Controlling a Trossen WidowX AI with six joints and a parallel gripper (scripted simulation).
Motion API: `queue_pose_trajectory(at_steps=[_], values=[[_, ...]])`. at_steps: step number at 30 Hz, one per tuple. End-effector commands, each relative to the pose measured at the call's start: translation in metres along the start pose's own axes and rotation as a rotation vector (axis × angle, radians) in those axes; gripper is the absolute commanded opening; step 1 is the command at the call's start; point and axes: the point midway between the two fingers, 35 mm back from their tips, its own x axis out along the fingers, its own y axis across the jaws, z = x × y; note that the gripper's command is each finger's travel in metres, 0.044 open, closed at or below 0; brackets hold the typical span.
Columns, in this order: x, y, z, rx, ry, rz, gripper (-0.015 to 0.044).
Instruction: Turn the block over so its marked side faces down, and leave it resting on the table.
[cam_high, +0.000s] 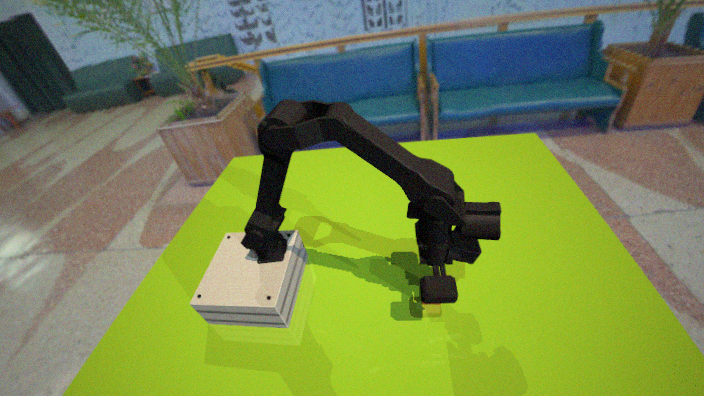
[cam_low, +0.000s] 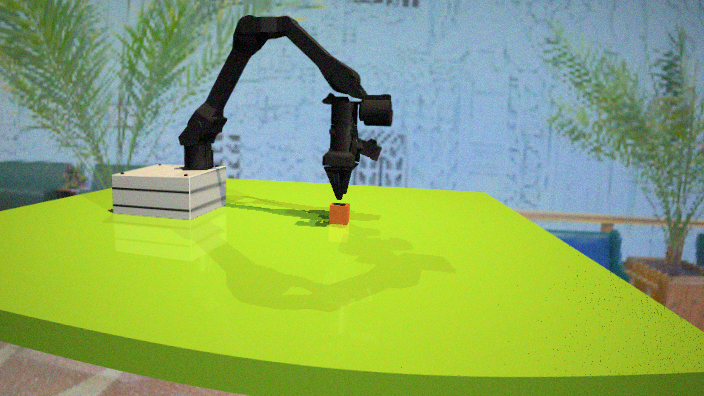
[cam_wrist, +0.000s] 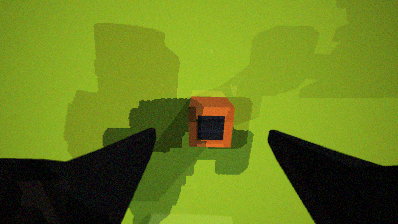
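The orange block (cam_low: 339, 215) (cam_wrist: 228, 125) sits on the green table (cam_high: 525, 200) (cam_low: 475, 320), with its dark square mark facing up. In the top view the block is hidden behind the gripper. My gripper (cam_high: 439, 290) (cam_low: 340, 198) (cam_wrist: 212, 134) points straight down just above the block and is open and empty. In the wrist view the block lies between the two spread fingertips, about midway, with space on both sides. In the exterior view the fingertips are a little above the block's top.
The arm's white and grey base box (cam_high: 240, 275) (cam_low: 150, 196) stands on the left part of the table. Shadows of the arm fall around the block. Benches (cam_high: 345, 75) and planters (cam_high: 210, 145) are behind the table, off its surface.
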Motion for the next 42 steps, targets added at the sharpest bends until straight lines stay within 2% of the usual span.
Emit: queue_pose_trajectory(at_steps=[1, 19, 30, 42], values=[[0.01, 0.0, -0.002, 0.004, 0.01, -0.001, 0.044], [0.035, 0.0, -0.003, 0.004, 0.01, -0.002, 0.044], [0.035, 0.0, -0.003, 0.004, 0.01, -0.002, 0.0151], [0.035, 0.0, -0.003, 0.004, 0.01, -0.002, 0.0071]])
